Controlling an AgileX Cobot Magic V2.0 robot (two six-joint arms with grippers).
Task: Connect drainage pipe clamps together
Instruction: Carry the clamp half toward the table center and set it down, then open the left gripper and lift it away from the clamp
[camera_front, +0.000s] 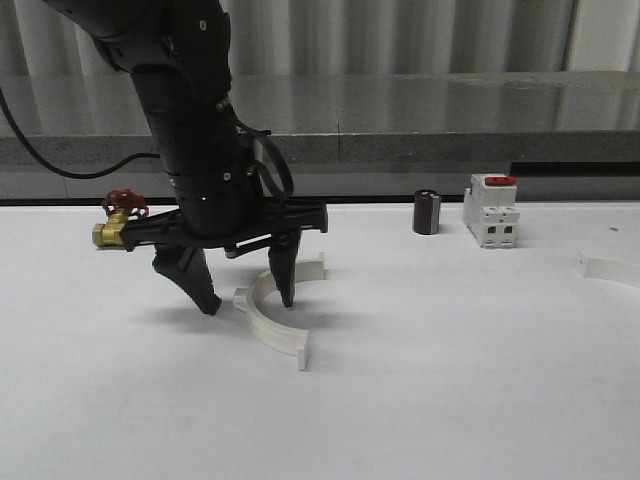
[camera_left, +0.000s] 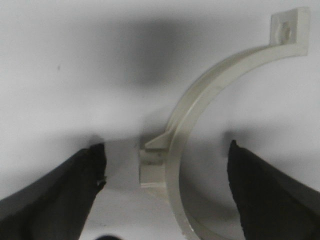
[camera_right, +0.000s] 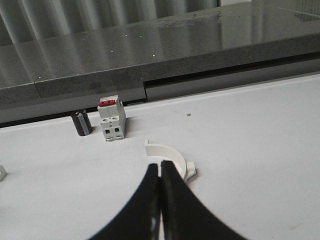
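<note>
Left gripper (camera_front: 248, 297): it is hanging low over the left part of the white table (camera_front: 450, 400), with its two black fingers (camera_left: 60, 195) spread wide apart and pointing down. It is holding nothing.

First clamp half (camera_front: 272, 318): this white half-ring is lying flat on the table under the left gripper. In the left wrist view its curved band and the small block at the middle of its outer side are sitting between the open fingers, and they are not touching either finger. One end tab is lying nearer, on the right side of the gripper.

Right gripper (camera_right: 160, 200): in the right wrist view its two black fingers are pressing together with no gap, and nothing is between them.

Second clamp half (camera_right: 167, 159): this one is resting on the table just beyond the tips of the right gripper. In the front view a piece of it is showing at the far right edge.

Brass valve (camera_front: 118, 225): it is standing far left, behind the left arm, with a red handle on top.

White switch (camera_front: 491, 211): it is standing upright at the far right side, with a red top.

Black cylinder (camera_front: 427, 212): it is standing just left of the switch.
</note>
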